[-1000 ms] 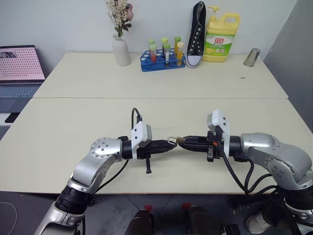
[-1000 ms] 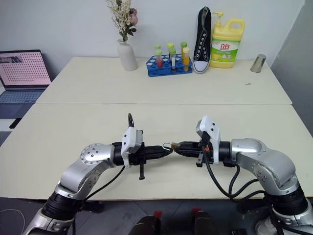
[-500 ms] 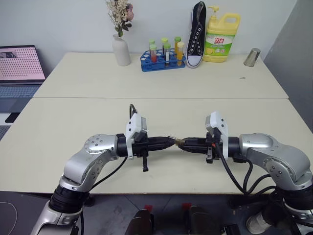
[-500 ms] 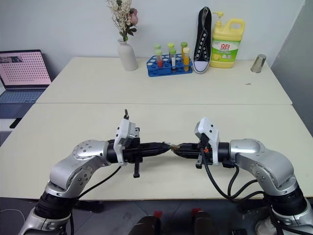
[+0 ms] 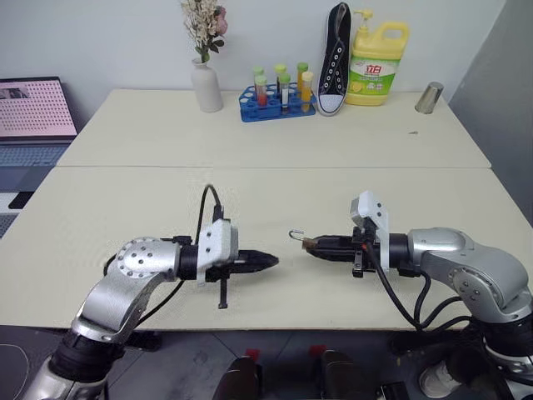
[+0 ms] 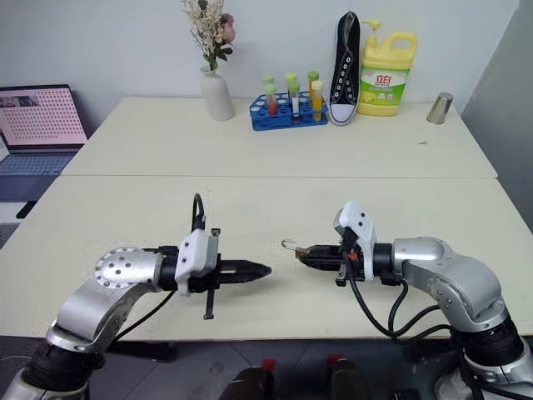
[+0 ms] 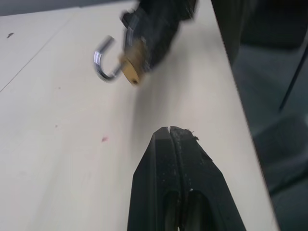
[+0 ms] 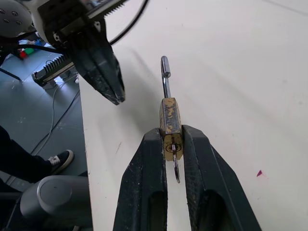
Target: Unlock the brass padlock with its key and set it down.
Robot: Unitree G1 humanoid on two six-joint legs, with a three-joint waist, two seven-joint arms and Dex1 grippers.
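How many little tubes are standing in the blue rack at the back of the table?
5. In the blue rack: a red-filled tube at its left end, a green-capped one behind it, a dark one, another behind, orange. More may be hidden.

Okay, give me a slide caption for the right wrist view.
Right claw grips the brass padlock, shackle sprung open and key still in it, with the shut left claw apart from it over the table.
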